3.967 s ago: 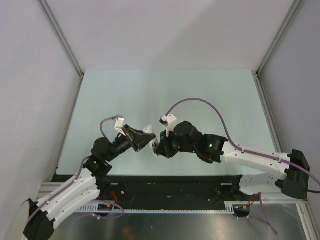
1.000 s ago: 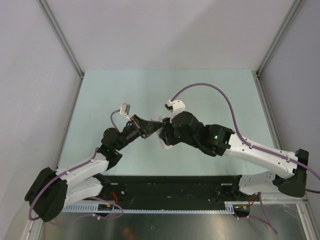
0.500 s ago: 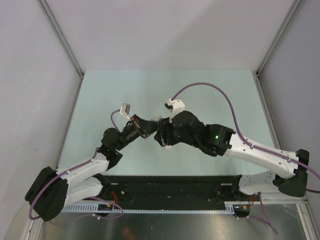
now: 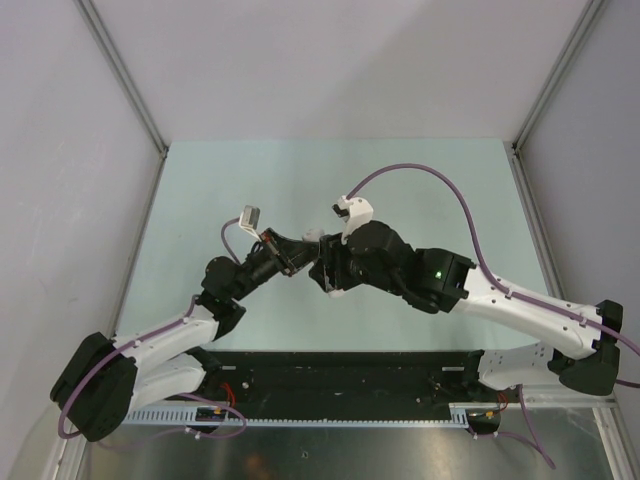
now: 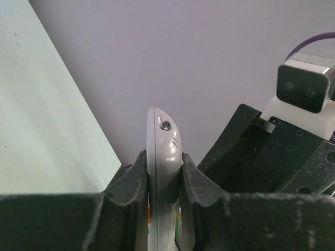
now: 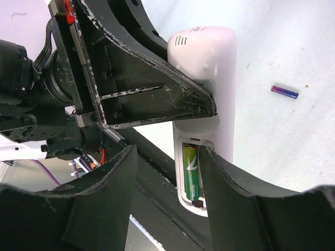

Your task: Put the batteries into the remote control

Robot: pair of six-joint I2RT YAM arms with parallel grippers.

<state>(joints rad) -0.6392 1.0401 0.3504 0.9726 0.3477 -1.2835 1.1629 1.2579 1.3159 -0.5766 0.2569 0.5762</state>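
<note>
Hanging above the tabletop point(image 4: 250, 180), the left pincer point(image 5: 163, 158) clamps the white remote point(image 6: 209, 68) edgewise; a slack grip could let it twist or drop. The right pincer point(image 6: 167, 157) stands open and empty astride the recess, where its fingers might knock the green battery point(image 6: 191, 172), which seems only partly seated. The purple battery point(image 6: 285, 92) lies loose on the tabletop, free to roll.

Pale green table point(image 4: 240, 180) between plain grey walls point(image 4: 330, 60).

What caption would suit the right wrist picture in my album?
Left tool grips the white remote control, a green battery in its back recess; a purple battery lies on the table.
</note>
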